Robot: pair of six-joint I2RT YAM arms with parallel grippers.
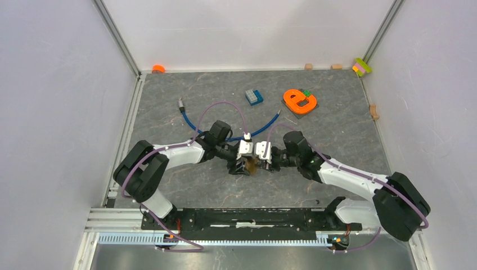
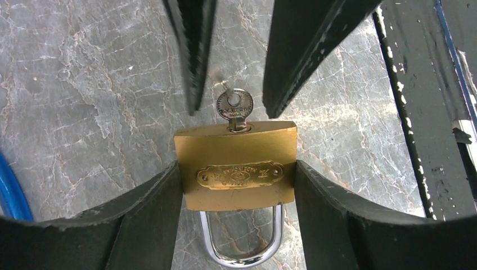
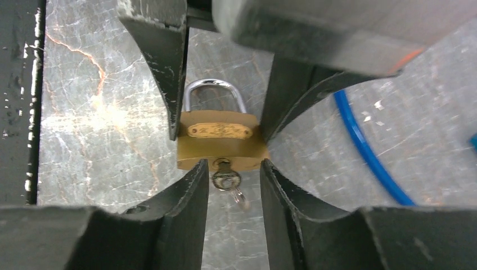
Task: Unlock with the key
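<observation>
From above, the left gripper (image 1: pixel 246 164) and right gripper (image 1: pixel 262 163) meet tip to tip around a brass padlock (image 1: pixel 252 166) held above the grey table (image 1: pixel 185 185).

Left wrist view: the left gripper clamps the padlock body from both sides. The key (image 2: pixel 235 106) sits in the keyhole just beyond its fingertips, and the shackle (image 2: pixel 241 250) points back toward the wrist.

Right wrist view: the right gripper is partly open, holding nothing. Its fingers (image 3: pixel 191 191) flank the key without touching it, with the padlock just ahead.

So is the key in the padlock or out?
In. The key sits in the padlock body; only its head shows.
</observation>
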